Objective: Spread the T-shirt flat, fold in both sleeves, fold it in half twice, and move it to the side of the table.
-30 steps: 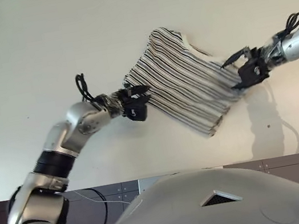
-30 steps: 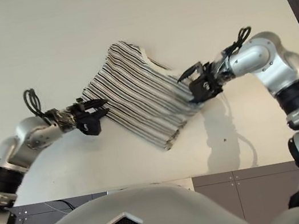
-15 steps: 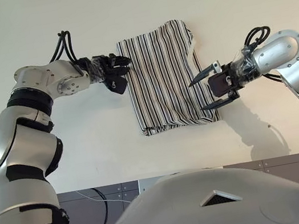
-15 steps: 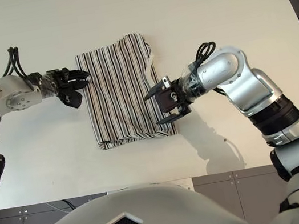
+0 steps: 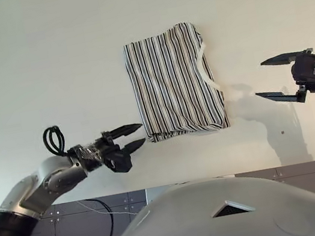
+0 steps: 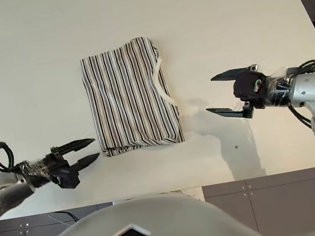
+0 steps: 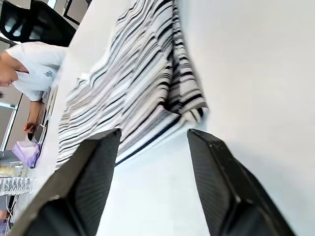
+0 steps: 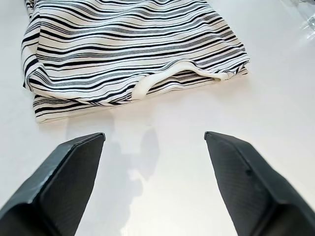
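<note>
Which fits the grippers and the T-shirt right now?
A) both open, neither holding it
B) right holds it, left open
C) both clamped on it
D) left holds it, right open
A: the left gripper and the right gripper both have their fingers spread with nothing between them, and the folded T-shirt lies on the table.

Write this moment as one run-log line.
T-shirt: folded, flat on table | left gripper: fingers open, empty, near shirt corner | right gripper: fingers open, empty, apart
</note>
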You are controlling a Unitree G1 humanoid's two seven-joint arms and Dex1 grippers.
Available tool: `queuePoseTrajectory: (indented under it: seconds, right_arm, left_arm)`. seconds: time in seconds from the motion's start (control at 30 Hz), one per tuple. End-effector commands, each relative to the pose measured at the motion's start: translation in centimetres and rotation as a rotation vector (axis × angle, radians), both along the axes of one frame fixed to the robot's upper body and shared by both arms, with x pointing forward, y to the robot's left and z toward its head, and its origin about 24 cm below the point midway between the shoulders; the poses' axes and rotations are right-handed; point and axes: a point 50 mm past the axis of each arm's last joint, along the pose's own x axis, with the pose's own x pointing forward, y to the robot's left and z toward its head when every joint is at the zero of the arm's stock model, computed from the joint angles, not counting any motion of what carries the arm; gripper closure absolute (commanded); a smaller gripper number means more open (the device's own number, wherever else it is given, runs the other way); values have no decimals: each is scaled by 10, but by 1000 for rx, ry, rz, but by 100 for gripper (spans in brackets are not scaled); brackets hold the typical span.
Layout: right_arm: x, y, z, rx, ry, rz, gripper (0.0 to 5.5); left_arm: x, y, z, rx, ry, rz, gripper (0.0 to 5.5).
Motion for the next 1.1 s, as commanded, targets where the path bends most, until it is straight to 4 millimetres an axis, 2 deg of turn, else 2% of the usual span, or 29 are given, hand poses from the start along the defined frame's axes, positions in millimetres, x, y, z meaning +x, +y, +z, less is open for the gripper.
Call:
queuePoseTrajectory:
  seconds: [0.03, 0.13, 0.37, 0.53, 0.93, 1.03, 1.1]
  right_arm:
    - [1, 4, 3, -1, -34, 3, 176]
    - [3, 9, 2, 9, -42, 8, 176]
    - [13, 18, 4, 23, -64, 32, 176]
    - [15, 21, 4, 19, -71, 47, 176]
    - [14, 23, 1, -25, -87, 109, 176]
    - [3, 24, 0, -74, -121, 208, 176]
    - [-10, 27, -8, -117, -140, 319, 176]
  left_arm:
    - [-5, 1, -2, 97, -16, -41, 295]
    - [-8, -2, -10, 140, -9, -81, 295]
    - [5, -15, -23, 165, -29, -139, 295]
    - [9, -13, -26, 204, -19, -171, 295]
    - [14, -15, -29, 148, 69, -159, 490]
    - [19, -15, -26, 136, 72, -155, 528]
    - [22, -13, -23, 130, 69, -152, 539]
